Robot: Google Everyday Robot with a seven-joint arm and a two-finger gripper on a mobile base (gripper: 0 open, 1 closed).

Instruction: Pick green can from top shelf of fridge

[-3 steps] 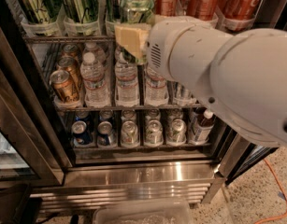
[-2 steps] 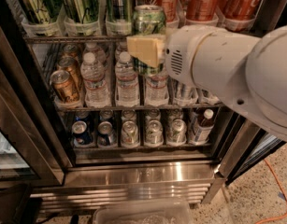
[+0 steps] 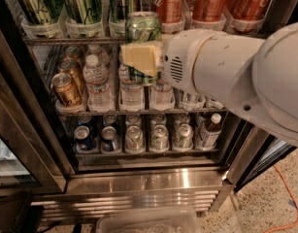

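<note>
My gripper (image 3: 144,57) is shut on the green can (image 3: 143,27), with a tan finger pad (image 3: 139,57) across the can's front. The can is upright and hangs in front of and slightly below the top shelf's front rail (image 3: 66,41), over the middle rack. My white arm (image 3: 226,72) reaches in from the right. Three more tall green cans (image 3: 83,4) stand on the top shelf at the left, and red Coca-Cola cans (image 3: 211,1) at the right. The fridge (image 3: 148,188) stands open, showing its steel base.
The middle rack holds water bottles (image 3: 97,81) and gold-brown cans (image 3: 66,89) at the left. The lower rack holds several small cans (image 3: 134,137) and a dark bottle (image 3: 209,130). A clear bin (image 3: 148,222) lies on the floor, an orange cable (image 3: 284,198) at the right.
The gripper and the green can have moved down and out from the top shelf row; the can now sits lower, in front of the shelf rail.
</note>
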